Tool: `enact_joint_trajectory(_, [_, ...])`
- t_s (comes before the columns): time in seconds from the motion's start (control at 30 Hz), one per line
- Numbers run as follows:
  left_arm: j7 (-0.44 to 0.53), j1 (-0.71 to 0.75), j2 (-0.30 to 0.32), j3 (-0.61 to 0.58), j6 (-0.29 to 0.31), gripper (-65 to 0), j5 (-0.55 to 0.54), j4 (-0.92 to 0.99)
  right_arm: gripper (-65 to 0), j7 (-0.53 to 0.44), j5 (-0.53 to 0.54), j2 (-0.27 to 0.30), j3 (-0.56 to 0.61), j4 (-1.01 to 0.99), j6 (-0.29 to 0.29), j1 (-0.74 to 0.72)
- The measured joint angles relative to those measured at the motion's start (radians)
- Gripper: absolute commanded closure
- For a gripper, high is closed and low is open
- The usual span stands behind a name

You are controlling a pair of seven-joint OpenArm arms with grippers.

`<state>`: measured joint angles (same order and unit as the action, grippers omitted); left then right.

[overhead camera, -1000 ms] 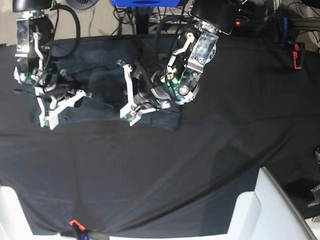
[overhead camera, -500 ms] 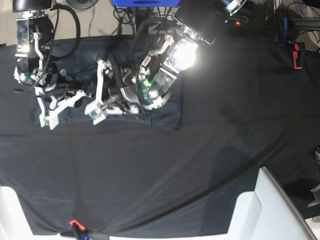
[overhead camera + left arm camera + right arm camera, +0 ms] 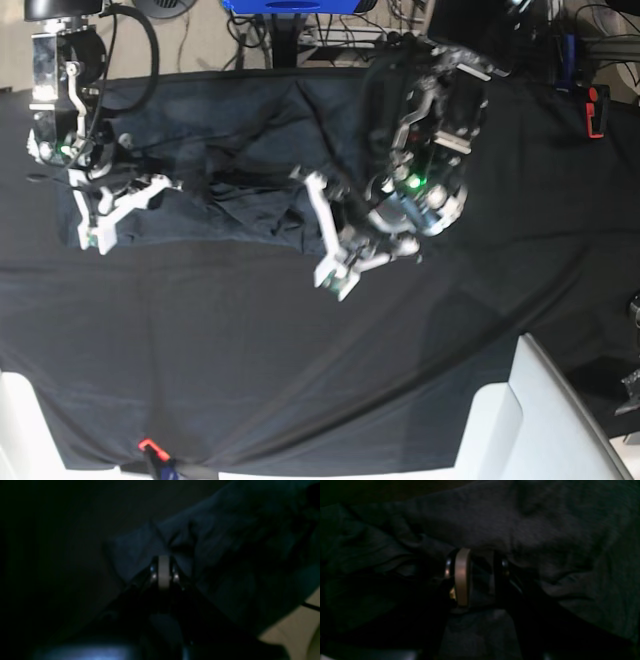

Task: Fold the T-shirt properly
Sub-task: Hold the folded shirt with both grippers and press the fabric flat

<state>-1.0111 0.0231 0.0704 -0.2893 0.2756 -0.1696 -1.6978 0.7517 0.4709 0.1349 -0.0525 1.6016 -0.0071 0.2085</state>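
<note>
On my base view the T-shirt (image 3: 240,180) lies wrinkled on the far left part of the surface (image 3: 300,380), on the black cloth (image 3: 520,220). The left gripper (image 3: 337,275) is at the shirt's near right corner, and its arm (image 3: 430,150) covers the right part of the shirt. The left wrist view shows what the base view does not: the jaws are pressed together, with a small peak of fabric just at their tip, but I cannot tell if it is pinched. The right gripper (image 3: 105,215) is at the left edge of the shirt. In the right wrist view its fingers (image 3: 462,576) stand a little apart with dark cloth between them; if they hold it I cannot tell. A white chair (image 3: 540,420) stands at the near right.
</note>
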Motion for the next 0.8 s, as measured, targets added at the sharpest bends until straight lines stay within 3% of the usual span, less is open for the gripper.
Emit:
enact_joint_trajectory(0.2, [0.003, 0.043, 0.027, 0.008, 0.008, 0.0, 0.001, 0.024, -14.6, 0.0, 0.0, 0.002, 0.0, 0.0, 0.0, 0.003])
enact_joint_trajectory(0.6, [0.005, 0.066, 0.022, 0.005, 0.004, 0.0, -0.003, 0.032, -14.6, 0.0, 0.0, 0.003, 0.0, 0.0, 0.0, 0.006])
enact_joint_trajectory(0.67, [0.005, 0.066, 0.021, 0.004, -0.027, 0.0, -0.006, 0.032, -14.6, -0.001, -0.001, 0.002, 0.0, 0.0, 0.0, 0.012])
enact_joint_trajectory(0.73, [0.004, 0.066, 0.019, 0.0, -0.1, 0.0, -0.008, 0.032, -14.6, 0.0, -0.001, 0.003, 0.0, 0.0, 0.0, 0.02])
enact_joint_trajectory(0.8, [0.005, 0.066, 0.022, -0.003, -0.121, 0.0, -0.003, 0.032, -14.6, 0.0, -0.001, 0.003, 0.0, 0.0, 0.0, 0.02])
